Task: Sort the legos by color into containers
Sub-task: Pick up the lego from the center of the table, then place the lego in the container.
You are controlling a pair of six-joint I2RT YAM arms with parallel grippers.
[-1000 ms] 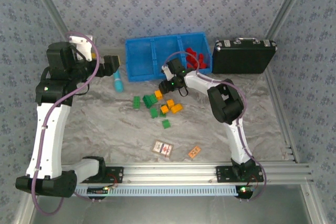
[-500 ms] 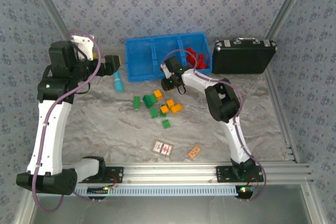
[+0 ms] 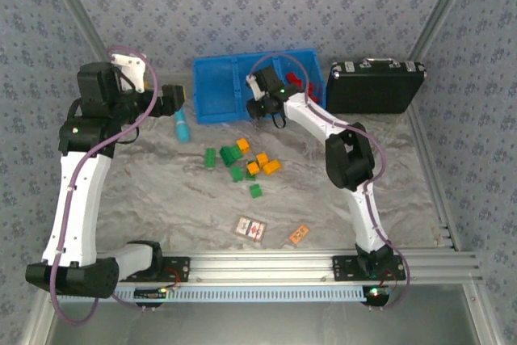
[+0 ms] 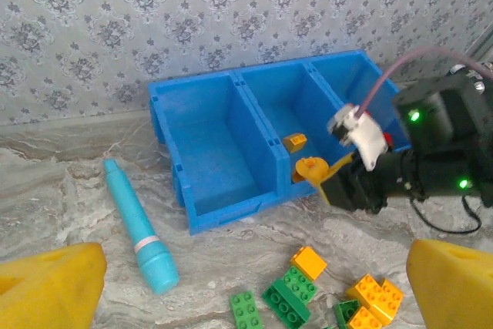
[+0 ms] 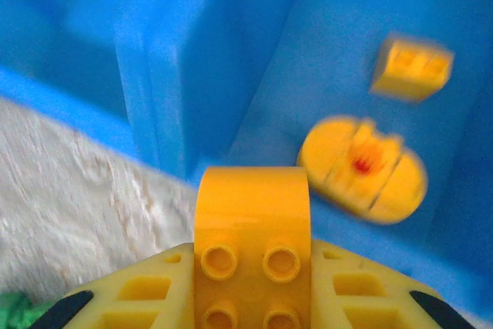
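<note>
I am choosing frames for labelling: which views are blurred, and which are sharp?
Right wrist view: the blue tray and the round orange-yellow piece in it are smeared, while the held brick is sharper. Left wrist and top views: sharp, evenly lit.

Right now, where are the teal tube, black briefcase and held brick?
teal tube [image 4: 131,213]: left wrist view, middle of its barrel.
black briefcase [image 3: 376,93]: top external view, centre of its lid.
orange-yellow brick [image 5: 252,206]: right wrist view, its smooth face.
</note>
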